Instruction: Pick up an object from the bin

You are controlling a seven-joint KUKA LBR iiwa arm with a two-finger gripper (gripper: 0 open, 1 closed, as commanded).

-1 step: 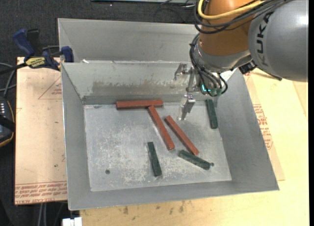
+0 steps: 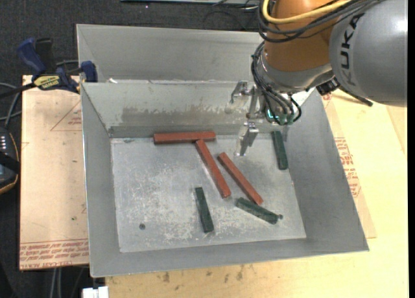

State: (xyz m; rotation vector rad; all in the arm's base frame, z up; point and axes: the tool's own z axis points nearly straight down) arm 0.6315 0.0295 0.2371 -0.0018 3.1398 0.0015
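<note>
My gripper hangs over the back right part of the bin floor, open, with nothing between its fingers. Just left of it lies a red-brown bar along the back wall. A second red-brown bar slants down from that one's right end. A third red-brown bar lies beside it, its upper end just below the lower fingertip. To the gripper's right, a dark green bar rests against the bin's right slope.
Two more dark green bars lie toward the front: one in the middle, one at the front right. The arm's orange cover and cables hang above the bin's back right corner.
</note>
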